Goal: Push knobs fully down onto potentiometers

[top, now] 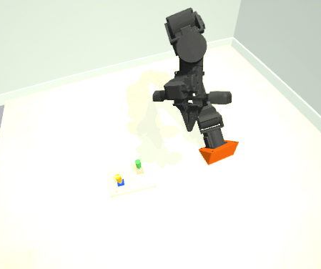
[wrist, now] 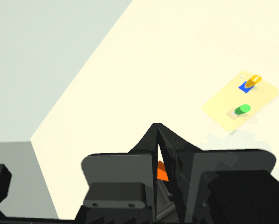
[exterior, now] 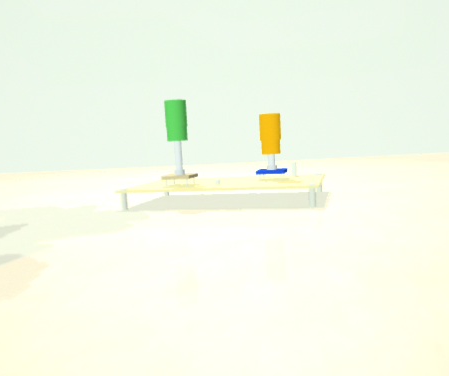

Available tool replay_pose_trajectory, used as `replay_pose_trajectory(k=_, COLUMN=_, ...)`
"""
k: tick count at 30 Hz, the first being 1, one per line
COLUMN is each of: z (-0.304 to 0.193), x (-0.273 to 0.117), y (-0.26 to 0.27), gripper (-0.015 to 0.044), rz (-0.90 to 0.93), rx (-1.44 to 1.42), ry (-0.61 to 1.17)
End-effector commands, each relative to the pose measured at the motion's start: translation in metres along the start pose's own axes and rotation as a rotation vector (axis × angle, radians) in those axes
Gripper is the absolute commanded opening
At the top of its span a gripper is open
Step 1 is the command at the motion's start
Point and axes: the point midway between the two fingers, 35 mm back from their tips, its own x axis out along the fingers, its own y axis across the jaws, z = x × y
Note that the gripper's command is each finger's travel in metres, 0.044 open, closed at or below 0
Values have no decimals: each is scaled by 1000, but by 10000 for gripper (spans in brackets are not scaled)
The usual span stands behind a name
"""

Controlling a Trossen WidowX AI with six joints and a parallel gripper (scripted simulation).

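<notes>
The pale yellow circuit board stands on short legs. The green knob sits high on its shaft above the tan potentiometer, with a long stretch of bare shaft showing. The orange knob sits above the blue potentiometer, with a shorter stretch of shaft showing. Both stand upright. My gripper is shut and empty, well above the table and away from the board.
The orange arm base stands on the table to the right of the board in the top view. A small pale post rises from the board behind the blue potentiometer. Walls stand behind and to the right.
</notes>
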Motion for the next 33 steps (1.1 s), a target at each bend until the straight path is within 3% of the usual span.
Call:
replay_pose_trajectory(k=1, z=9, x=18, y=-26, gripper=0, rz=-76, rx=78, ry=64)
replay_pose_trajectory(k=22, z=-10, x=119, y=-183, gripper=0, rz=-433, rx=416, ry=507)
replay_pose_trajectory(k=33, z=-13, x=122, y=-187, gripper=0, rz=-441, rx=423, ry=521)
